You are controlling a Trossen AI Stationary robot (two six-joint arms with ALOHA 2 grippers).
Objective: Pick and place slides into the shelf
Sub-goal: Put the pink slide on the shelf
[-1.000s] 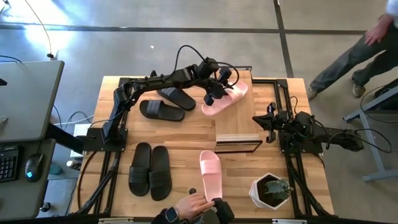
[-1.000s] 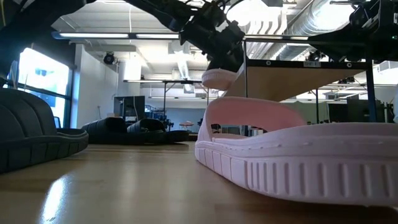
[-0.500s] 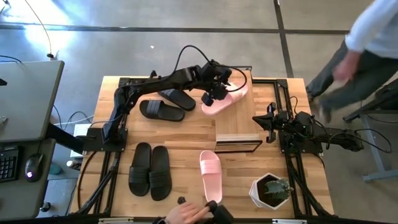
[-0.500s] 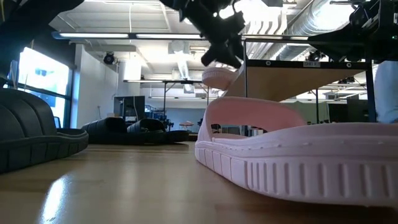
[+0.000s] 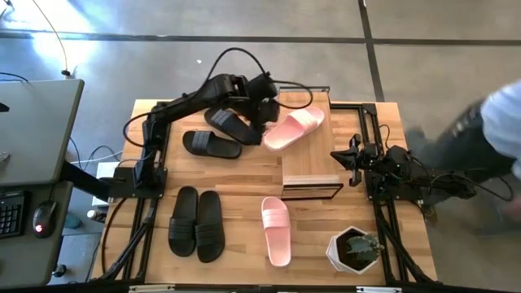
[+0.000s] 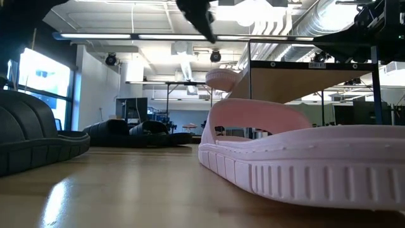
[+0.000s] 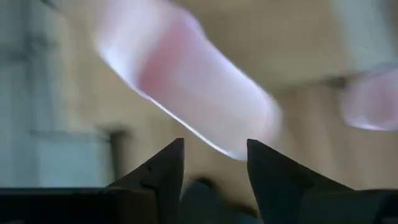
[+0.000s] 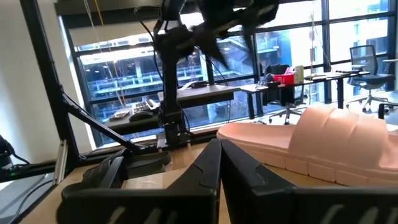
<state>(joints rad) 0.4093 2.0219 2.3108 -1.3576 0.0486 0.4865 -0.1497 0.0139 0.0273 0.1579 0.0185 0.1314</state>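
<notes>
One pink slide point(image 5: 293, 129) lies on its sole on the shelf's plank top point(image 5: 313, 167), its near-left end jutting past the shelf's left edge; the low view shows that end point(image 6: 221, 78). My left gripper point(image 5: 262, 104) hovers open above and to the left of it, holding nothing point(image 7: 214, 152). The other pink slide point(image 5: 275, 230) lies on the table in front of the shelf. Two black slides point(image 5: 213, 143) lie at the far left and a black pair point(image 5: 195, 222) at the near left. My right gripper point(image 5: 348, 160) waits, shut, at the shelf's right side.
A white pot with a plant point(image 5: 354, 248) stands at the near right corner. A person point(image 5: 492, 122) moves past on the floor beyond the table's right side. Bare tabletop lies between the black pair and the near pink slide.
My left gripper has come away from the pink slide on the shelf, rising and moving toward the table's left while its wrist rolled. The slide stays on the shelf top. A person's hand by the near pink slide has withdrawn past the near edge.
</notes>
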